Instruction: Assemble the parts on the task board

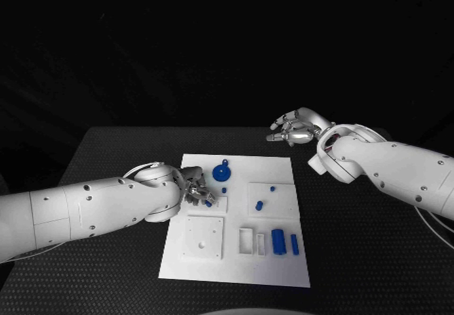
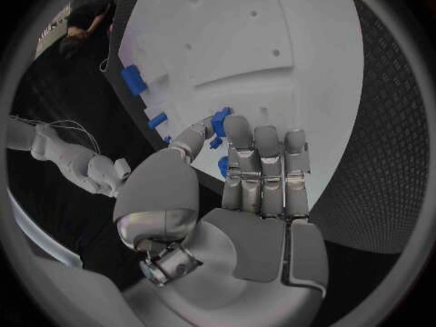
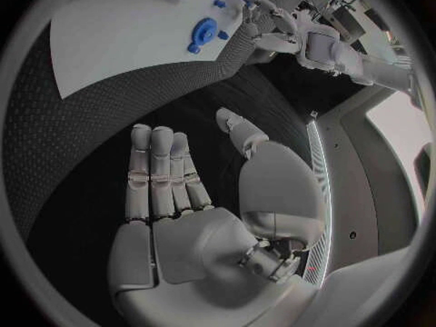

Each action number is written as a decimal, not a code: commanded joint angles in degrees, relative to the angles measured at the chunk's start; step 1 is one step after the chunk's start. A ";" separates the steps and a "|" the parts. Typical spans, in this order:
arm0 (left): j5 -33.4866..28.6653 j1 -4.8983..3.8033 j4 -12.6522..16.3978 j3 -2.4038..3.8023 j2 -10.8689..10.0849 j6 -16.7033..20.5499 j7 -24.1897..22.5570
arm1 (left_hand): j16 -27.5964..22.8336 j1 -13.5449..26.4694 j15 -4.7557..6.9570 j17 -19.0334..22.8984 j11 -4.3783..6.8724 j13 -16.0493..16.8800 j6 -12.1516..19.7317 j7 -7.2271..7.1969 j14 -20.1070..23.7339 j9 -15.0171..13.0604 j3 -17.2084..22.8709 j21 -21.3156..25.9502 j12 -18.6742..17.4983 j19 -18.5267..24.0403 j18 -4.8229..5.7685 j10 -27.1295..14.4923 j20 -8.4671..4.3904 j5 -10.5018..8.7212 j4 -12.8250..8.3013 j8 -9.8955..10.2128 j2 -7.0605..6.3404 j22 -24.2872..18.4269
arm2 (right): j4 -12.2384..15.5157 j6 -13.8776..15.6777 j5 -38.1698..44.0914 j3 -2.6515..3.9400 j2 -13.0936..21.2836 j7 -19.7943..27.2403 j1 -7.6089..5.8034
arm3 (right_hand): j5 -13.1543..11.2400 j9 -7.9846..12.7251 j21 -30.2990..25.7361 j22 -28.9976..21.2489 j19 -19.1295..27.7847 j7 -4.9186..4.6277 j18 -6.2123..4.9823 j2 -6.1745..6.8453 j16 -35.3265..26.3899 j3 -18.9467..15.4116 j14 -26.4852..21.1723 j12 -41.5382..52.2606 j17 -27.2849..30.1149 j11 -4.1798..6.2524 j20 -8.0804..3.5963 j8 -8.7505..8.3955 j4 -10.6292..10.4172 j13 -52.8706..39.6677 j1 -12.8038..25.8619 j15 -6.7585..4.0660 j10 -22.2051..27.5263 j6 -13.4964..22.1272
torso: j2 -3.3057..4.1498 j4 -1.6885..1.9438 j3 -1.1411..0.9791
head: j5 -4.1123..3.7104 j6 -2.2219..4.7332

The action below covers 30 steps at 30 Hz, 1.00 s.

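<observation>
Pinching a small blue peg (image 2: pixel 221 121) over the smooth white task board (image 1: pixel 284 272), the left hand (image 1: pixel 196 190) works; the right hand (image 1: pixel 293 128) hovers empty, fingers spread, above the textured black table (image 1: pixel 378 262).

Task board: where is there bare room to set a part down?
The task board's far right corner, beyond the small blue pegs, is bare, as is its near edge strip. It is crowded around the left robot hand, the blue disc, and the blue blocks.

My left hand (image 1: pixel 196 191) pinches something small and blue; my right hand (image 1: pixel 295 127) floats far off, fingers (image 3: pixel 155 174) spread.
</observation>
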<state>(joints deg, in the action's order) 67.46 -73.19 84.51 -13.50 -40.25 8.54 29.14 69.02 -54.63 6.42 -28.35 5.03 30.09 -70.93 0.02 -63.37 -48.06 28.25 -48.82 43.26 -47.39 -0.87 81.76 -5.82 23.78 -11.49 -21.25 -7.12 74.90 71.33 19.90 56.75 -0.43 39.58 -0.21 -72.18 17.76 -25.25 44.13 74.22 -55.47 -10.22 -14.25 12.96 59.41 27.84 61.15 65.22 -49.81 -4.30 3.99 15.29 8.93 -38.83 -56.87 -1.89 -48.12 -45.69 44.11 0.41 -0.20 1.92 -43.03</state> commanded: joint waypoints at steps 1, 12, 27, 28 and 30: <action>0.58 0.41 -0.19 -0.29 0.12 0.30 0.38 | 0.21 -3.08 0.14 0.07 0.54 -0.06 -0.06 -0.15 -0.13 0.05 1.41 -0.21 0.22 -0.19 0.86 0.06 -6.09 0.19 -1.79 0.07 2.81 0.48 | 0.12 -0.48 0.05 0.03 0.02 0.52 -0.01 | 0.31 0.06 -0.24 0.09 0.12 -0.35 -0.75 0.09 0.08 -0.41 -0.48 0.28 0.09 0.07 0.17 0.30 -0.06 0.11 0.43 0.02 0.35 -0.03 | 0.03 0.03 -0.04 | -0.09 0.01; 1.38 0.55 0.30 -0.29 -0.04 1.47 -0.05 | 0.24 -3.07 0.14 0.09 0.60 -0.08 -0.08 -0.16 -0.17 0.07 1.38 -0.23 0.23 -0.22 0.86 0.05 -6.10 0.18 -1.83 0.08 2.83 0.47 | 0.15 -0.49 0.05 0.03 0.11 0.53 -0.01 | 0.32 0.06 -0.27 0.12 0.11 -0.35 -0.75 0.09 0.10 -0.43 -0.49 0.32 0.12 0.07 0.17 0.31 -0.08 0.17 0.45 0.02 0.37 -0.02 | -0.02 0.04 0.00 | -0.12 -0.04; 5.32 0.97 1.41 -0.30 -0.52 3.00 -0.47 | 0.30 -3.13 0.16 0.13 0.77 -0.12 -0.14 -0.20 -0.29 0.10 1.34 -0.27 0.27 -0.32 0.86 0.02 -6.13 0.17 -1.95 0.08 2.74 0.45 | 0.23 -0.60 0.04 0.03 0.22 0.54 -0.01 | 0.42 0.07 -0.32 0.17 0.10 -0.35 -0.75 0.12 0.13 -0.47 -0.50 0.39 0.16 0.07 0.17 0.32 -0.12 0.27 0.50 0.03 0.39 -0.01 | -0.02 0.05 0.01 | 0.01 0.04; 5.49 0.98 1.46 -0.30 -0.53 3.00 -0.47 | 0.30 -3.13 0.16 0.13 0.77 -0.12 -0.14 -0.20 -0.30 0.10 1.34 -0.27 0.27 -0.32 0.86 0.02 -6.14 0.17 -1.95 0.08 2.74 0.45 | 0.23 -0.59 0.04 0.03 0.24 0.54 -0.01 | 0.43 0.07 -0.32 0.17 0.10 -0.35 -0.75 0.12 0.13 -0.47 -0.51 0.39 0.17 0.07 0.17 0.32 -0.12 0.27 0.51 0.03 0.39 -0.01 | -0.03 0.06 0.02 | 0.03 0.04; 5.51 1.02 1.57 -0.30 -0.54 2.84 -0.46 | 0.31 -3.13 0.16 0.14 0.78 -0.12 -0.14 -0.20 -0.31 0.10 1.34 -0.27 0.28 -0.33 0.86 0.02 -6.14 0.17 -1.96 0.08 2.73 0.45 | 0.23 -0.59 0.04 0.03 0.24 0.53 -0.01 | 0.45 0.07 -0.33 0.18 0.10 -0.35 -0.75 0.12 0.13 -0.47 -0.51 0.40 0.17 0.07 0.17 0.32 -0.12 0.28 0.51 0.03 0.40 -0.01 | -0.01 0.05 0.01 | 0.05 0.05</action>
<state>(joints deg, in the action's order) 71.18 -72.46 85.95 -13.60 -40.85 11.25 28.89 69.01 -54.62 6.42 -28.30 5.13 30.04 -71.03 0.11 -63.37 -47.96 28.18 -48.81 43.26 -47.39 -0.87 81.80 -5.82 23.73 -11.56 -21.26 -7.12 74.93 71.46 19.89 56.75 -0.43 39.80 -0.20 -72.18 17.98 -25.26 44.13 74.31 -55.47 -10.02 -14.25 12.96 59.41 27.67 61.11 65.22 -49.69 -4.30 3.99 15.29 8.77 -38.61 -56.88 -1.85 -48.12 -45.70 44.10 0.46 -0.19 1.92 -43.00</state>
